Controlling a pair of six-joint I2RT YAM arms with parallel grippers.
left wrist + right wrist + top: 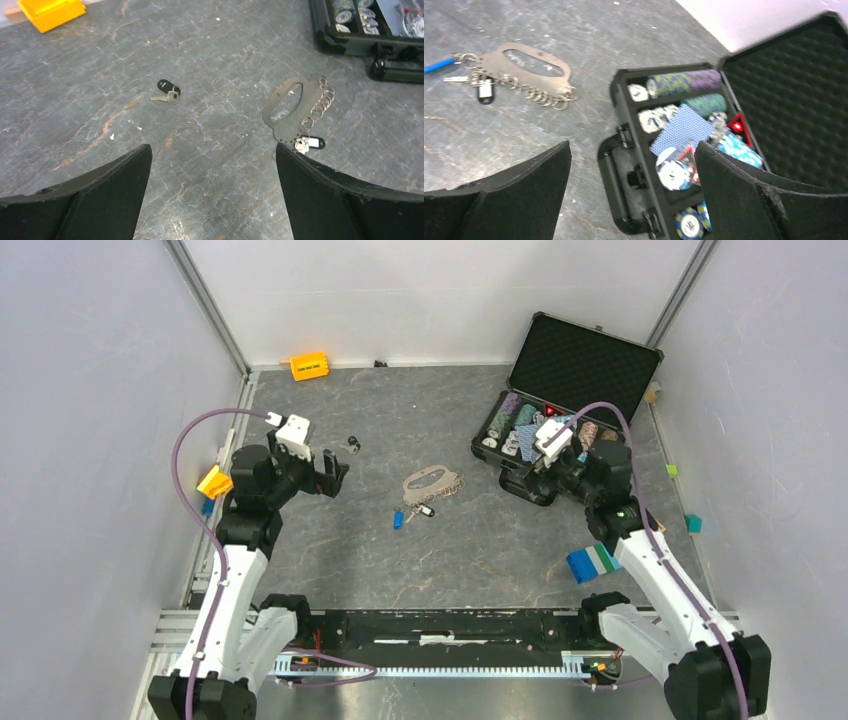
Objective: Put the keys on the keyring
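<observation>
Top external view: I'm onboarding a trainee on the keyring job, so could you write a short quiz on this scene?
1. Fill in: the poker chip case has its lid ___.
2. True or false: the left pincer and the right pincer both stand open and empty.
3. Where does the loose black-headed key lie?
A) inside the poker chip case
B) on the table, apart from the keyring
C) between the left pincer's fingers

Key: 1 open; 2 true; 3 B.
</observation>
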